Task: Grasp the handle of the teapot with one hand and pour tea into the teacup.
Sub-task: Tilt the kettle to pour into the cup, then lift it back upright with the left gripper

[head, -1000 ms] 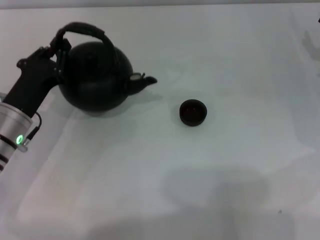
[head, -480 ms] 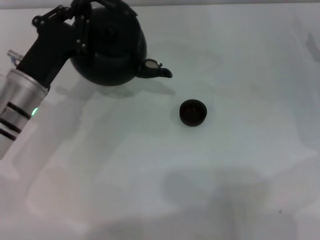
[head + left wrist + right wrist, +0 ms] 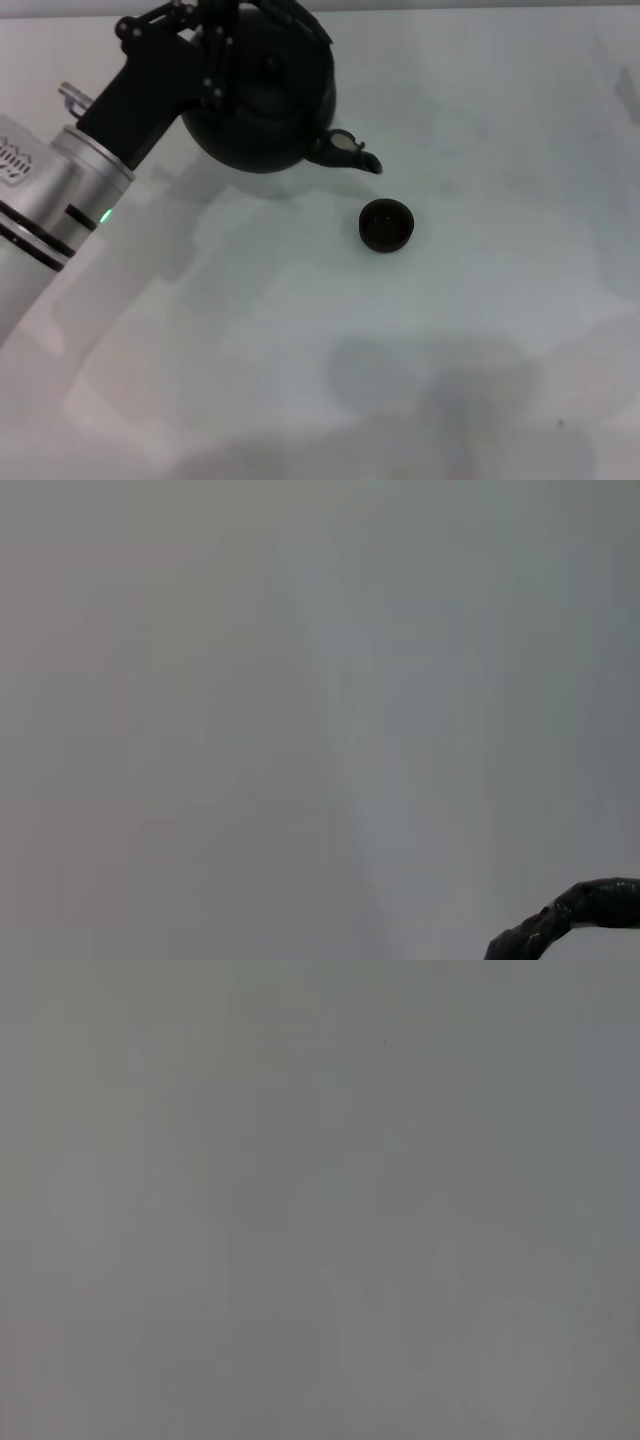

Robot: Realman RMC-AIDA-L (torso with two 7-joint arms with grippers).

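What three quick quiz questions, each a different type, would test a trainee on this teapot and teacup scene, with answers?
1. True or false: the teapot is held up by the left gripper.
2. Multiple choice: the teacup is (A) standing on the table, (B) in the right gripper, (C) under the teapot's body.
3. Fill in: the spout points toward the ____.

Key: 1 true; 2 A; 3 teacup. The right gripper is out of sight.
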